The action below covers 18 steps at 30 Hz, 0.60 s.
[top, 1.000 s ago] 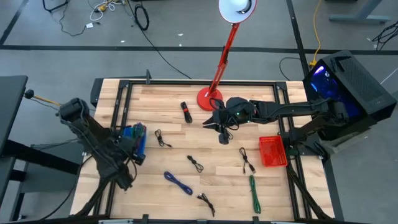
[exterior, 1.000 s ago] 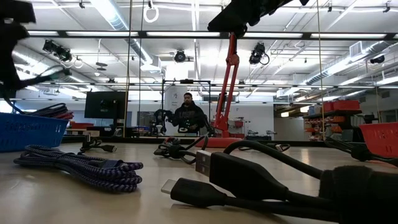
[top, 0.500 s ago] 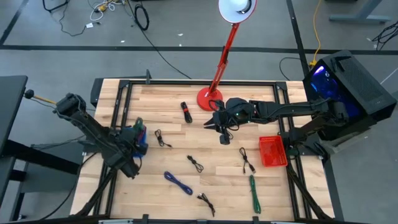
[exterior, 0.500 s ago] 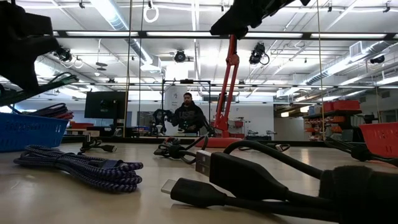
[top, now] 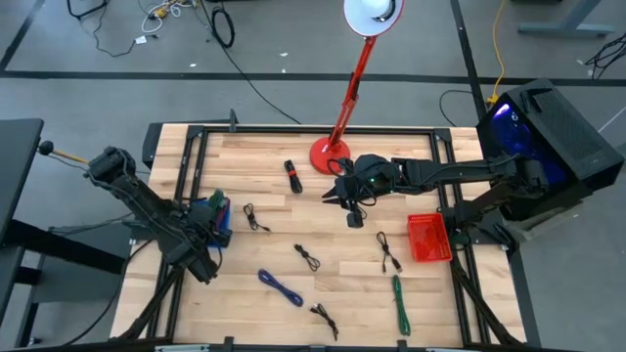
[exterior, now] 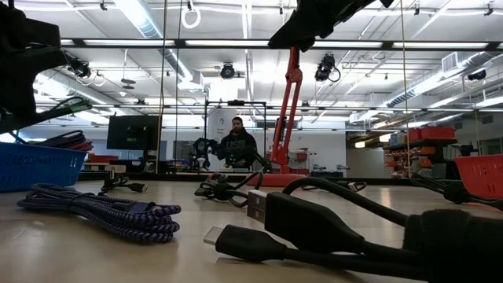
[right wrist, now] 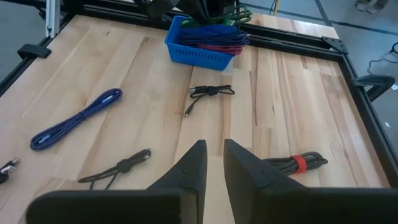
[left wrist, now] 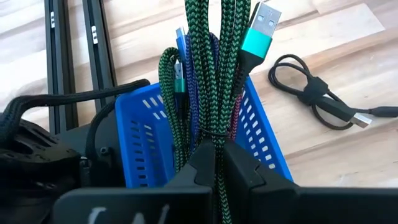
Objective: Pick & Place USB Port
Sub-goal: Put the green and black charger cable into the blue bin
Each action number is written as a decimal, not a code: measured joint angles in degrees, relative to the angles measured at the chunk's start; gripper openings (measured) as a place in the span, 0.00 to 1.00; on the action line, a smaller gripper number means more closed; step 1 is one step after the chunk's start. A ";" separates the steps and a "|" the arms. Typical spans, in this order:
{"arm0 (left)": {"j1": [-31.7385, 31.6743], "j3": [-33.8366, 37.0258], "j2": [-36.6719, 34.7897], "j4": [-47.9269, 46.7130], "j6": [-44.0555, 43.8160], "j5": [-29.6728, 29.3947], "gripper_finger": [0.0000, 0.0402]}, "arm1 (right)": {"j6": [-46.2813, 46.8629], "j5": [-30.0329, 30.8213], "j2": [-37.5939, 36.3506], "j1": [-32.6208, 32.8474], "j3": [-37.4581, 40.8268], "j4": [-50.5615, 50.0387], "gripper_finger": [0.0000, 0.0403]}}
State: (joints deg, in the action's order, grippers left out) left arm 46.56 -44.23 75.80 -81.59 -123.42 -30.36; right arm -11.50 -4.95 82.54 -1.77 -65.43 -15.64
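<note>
A: So, starting at the left, what is the left gripper (left wrist: 214,155) doing?

B: It is clenching a bundled green cable (left wrist: 214,74) and hanging it over the blue basket (left wrist: 146,143) at the left edge of the table (top: 323,244), where other cables are already lying. The teal plug (left wrist: 258,31) is sticking up above the bundle.

A: How should it be finishing this step?

B: I'd say it should be lowering until the bundle is sitting well inside the walls before letting go, keeping the loop clear of the rim so nothing is spilling onto the wood. Releasing from too high risks the springy braid bouncing out.

A: And moving right?

B: A small black cable (top: 256,217) is lying just right of the basket, a blue cable (top: 280,286) nearer the front, more black ones (top: 309,257) mid-table, another green cable (top: 399,301) near the front right, a red basket (top: 427,238) at the right edge, and a red lamp (top: 331,154) at the far side. The right gripper (top: 339,196) is hovering in front of the lamp base, its fingers slightly parted and gripping nothing.

A: What is different from a second ago?

B: The left arm has turned slightly and its gripper has shifted a little toward the far side over the basket; the right arm is barely changing.
</note>
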 joint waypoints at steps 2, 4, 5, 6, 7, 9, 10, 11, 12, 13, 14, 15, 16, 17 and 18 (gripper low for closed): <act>-0.43 0.01 -0.01 0.05 0.03 -0.24 0.03 | 0.02 0.00 0.00 0.01 0.00 0.00 0.14; -0.54 0.67 -0.01 0.81 0.37 -0.49 0.03 | 0.02 0.00 0.00 0.02 0.00 0.00 0.14; -0.54 1.36 -0.01 1.38 0.53 -0.46 0.03 | 0.02 0.00 0.00 0.00 0.00 0.00 0.14; -0.54 2.01 0.03 2.04 0.75 -0.23 0.03 | 0.02 0.00 0.00 0.01 0.00 0.00 0.14; -0.54 1.81 0.28 2.13 0.81 -0.19 0.03 | 0.04 0.00 0.00 -0.01 0.00 0.01 0.14; -0.54 1.53 0.45 2.11 0.79 -0.07 0.03 | 0.10 0.00 0.00 0.01 0.00 -0.01 0.14; -0.54 1.53 0.43 2.42 0.76 -0.26 0.04 | 0.10 0.00 0.00 0.01 0.00 -0.11 0.14; -0.54 1.53 0.43 3.01 0.79 -0.30 0.04 | 0.11 0.00 0.00 0.00 0.00 -0.29 0.14; -0.53 1.53 0.43 3.59 0.82 -0.26 0.05 | 0.16 0.00 0.00 0.01 0.01 -0.39 0.14; -0.51 1.53 0.43 3.67 0.88 -0.03 0.06 | 0.17 0.00 0.00 -0.01 0.02 -0.37 0.14; -0.45 1.53 0.43 3.49 0.87 0.59 0.07 | 0.17 0.00 0.00 0.02 0.02 -0.37 0.14; -0.45 1.53 0.43 3.52 0.90 1.26 0.08 | 0.19 0.00 0.00 0.01 0.02 -0.37 0.14; -0.45 1.53 0.43 3.58 0.87 1.83 0.09 | 0.17 0.00 0.00 0.01 0.02 -0.35 0.14; -0.45 1.53 0.43 3.45 0.86 2.20 0.10 | 0.11 0.00 0.00 0.02 0.02 -0.35 0.14; -0.45 1.53 0.43 3.35 0.79 2.37 0.11 | 0.08 0.00 0.00 0.02 0.02 -0.33 0.14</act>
State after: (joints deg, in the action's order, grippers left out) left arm 46.11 -42.70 76.23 -78.24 -122.63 -27.98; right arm -11.42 -4.95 82.54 -1.76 -65.41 -15.97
